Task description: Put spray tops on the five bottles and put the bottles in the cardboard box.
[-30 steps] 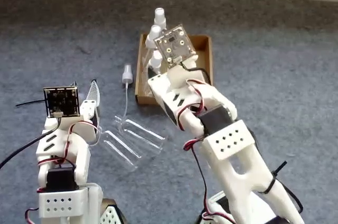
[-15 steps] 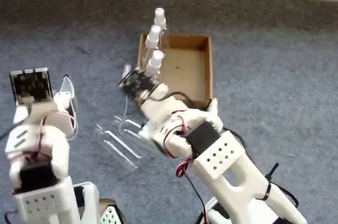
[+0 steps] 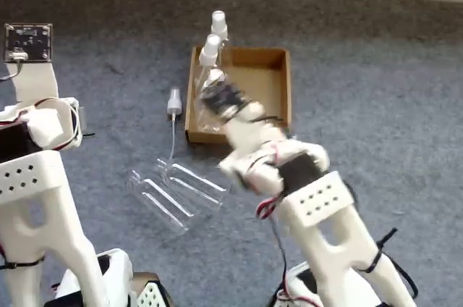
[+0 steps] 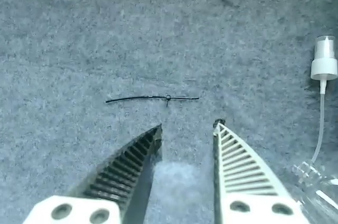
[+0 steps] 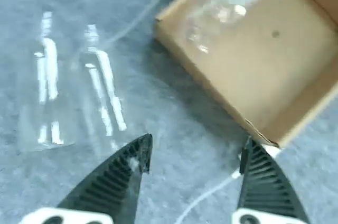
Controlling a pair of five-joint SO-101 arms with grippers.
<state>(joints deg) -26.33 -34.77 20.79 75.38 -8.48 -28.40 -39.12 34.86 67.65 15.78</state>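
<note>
The open cardboard box (image 3: 268,90) stands at the back middle, with capped clear bottles (image 3: 210,48) upright along its left wall. Two uncapped clear bottles (image 3: 163,202) lie side by side on the carpet in front of the box's left corner, also seen as bottles (image 5: 100,84) in the right wrist view. A loose spray top (image 3: 173,101) with its tube lies left of the box. My right gripper (image 5: 196,147) is open and empty above the carpet by the box's near-right corner. My left gripper (image 4: 186,131) is open and empty over bare carpet, the spray top (image 4: 323,65) off to one side.
A black cable tie (image 4: 153,99) lies on the grey carpet ahead of the left gripper. The right arm (image 3: 289,169) leans over the box's front. The left arm (image 3: 36,133) stands tall at the far left edge.
The left arm has swung out to the far left and risen. The right arm went from above the box down towards the bottles, then back to the box's right front corner.
</note>
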